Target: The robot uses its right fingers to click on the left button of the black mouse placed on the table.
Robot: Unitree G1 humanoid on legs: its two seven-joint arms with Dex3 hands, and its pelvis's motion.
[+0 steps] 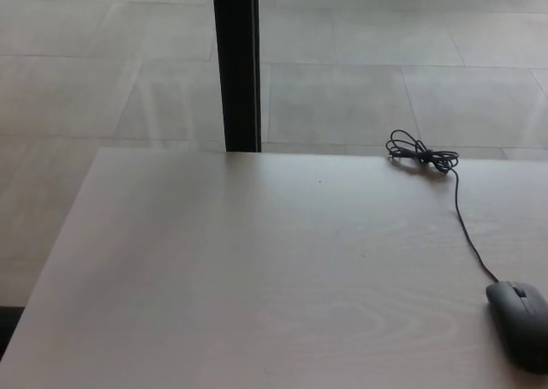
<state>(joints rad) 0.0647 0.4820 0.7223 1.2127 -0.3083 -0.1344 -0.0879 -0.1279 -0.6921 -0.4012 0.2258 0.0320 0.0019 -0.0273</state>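
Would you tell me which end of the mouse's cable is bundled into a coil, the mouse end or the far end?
The far end: the coil lies by the table's back edge, while the cable runs loose to the black mouse.

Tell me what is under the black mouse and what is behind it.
The mouse lies on the pale table. Behind it, its cable runs to a coiled bundle at the far edge. The spot beneath the mouse is covered. No robot hand shows.

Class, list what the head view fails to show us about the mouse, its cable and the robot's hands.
- Black mouse: its right side is cut off by the picture's right edge.
- Mouse buttons: too small and dark to tell left from right.
- Cable: its far end is lost in the knotted bundle.
- Both hands: outside the frame.
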